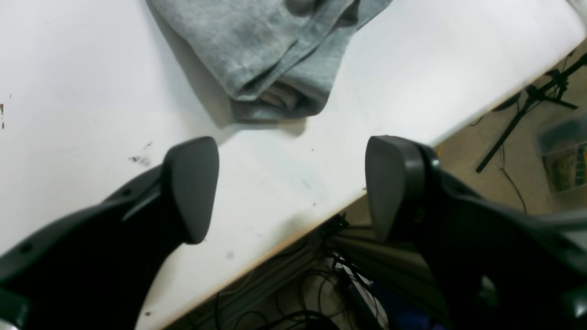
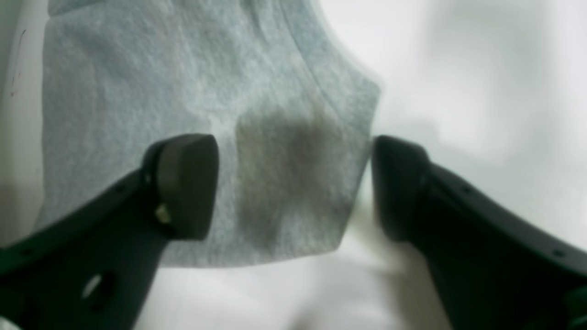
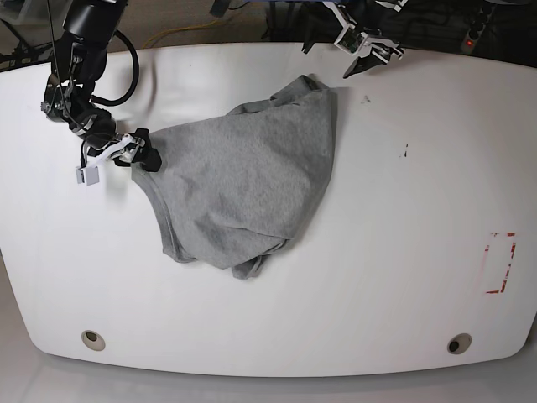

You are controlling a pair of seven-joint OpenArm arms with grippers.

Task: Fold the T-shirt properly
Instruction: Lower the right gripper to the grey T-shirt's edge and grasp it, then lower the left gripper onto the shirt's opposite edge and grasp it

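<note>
Two arms up on my feeds, and the T-shirt (image 3: 243, 180) is lying mostly flat, loosely folded over and wrinkled, on the white desk (image 3: 403, 252), a bit left of centre in the base view, nowhere near a neat fold. My right tool (image 2: 293, 188) is down at the shirt's left edge in that view; through its wrist cam I see both fingers spread wide with a corner of grey cloth sitting between them, one finger (image 2: 185, 183) over the fabric and the other right at the cloth's edge. It's blurry, so I can't tell if either finger is actually touching the shirt. My left tool (image 1: 291, 188) is at the far edge of the desk, near the shirt's upper end, fingers wide apart with nothing in them, just bare desk and the edge underneath. A bunched fold of the shirt lies just ahead of it, not touching. Some red marks show on the desk off to the right.
</note>
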